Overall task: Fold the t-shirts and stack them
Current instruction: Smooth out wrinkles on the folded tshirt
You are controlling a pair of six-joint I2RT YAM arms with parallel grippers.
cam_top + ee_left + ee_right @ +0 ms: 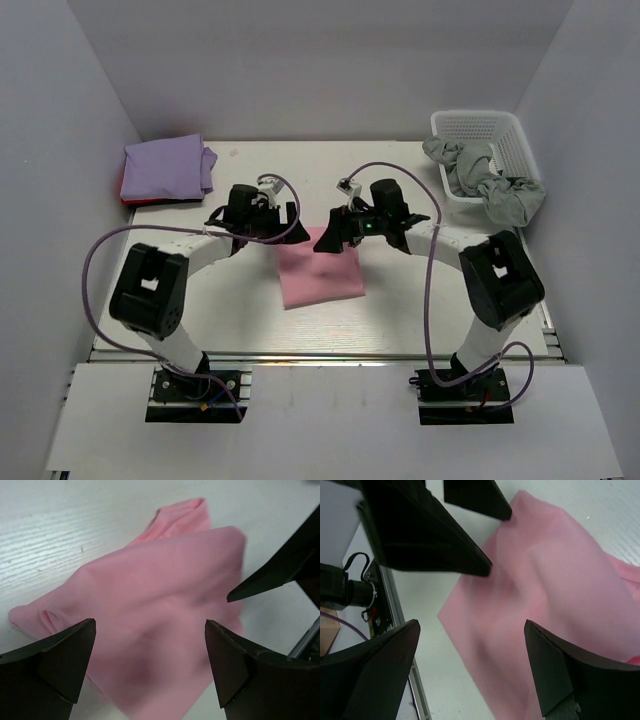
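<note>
A: How do the tools stand?

B: The left tool (150, 625) and the right tool (471, 625) are both spread wide and hold nothing. They face each other, tips near, over the far edge of the light pink t-shirt (322, 272).

A: And where is that shirt?

B: It is folded into a rough square in the middle of the tabletop (420, 320). The lavender t-shirt (165, 165) lies folded at the far left corner, on top of the red t-shirt (130, 200), which shows only as an edge.

A: How will the pink one handle?

B: I think it is light, limp and thin, so a pinch on one layer would let the fold fall open. I would have each tool grip one end of an edge, through every layer, and keep the shirt low.

A: Anything else around?

B: A white basket (520, 135) sits at the far right corner, with grey cloths (510, 195) spilling over its rim.
</note>
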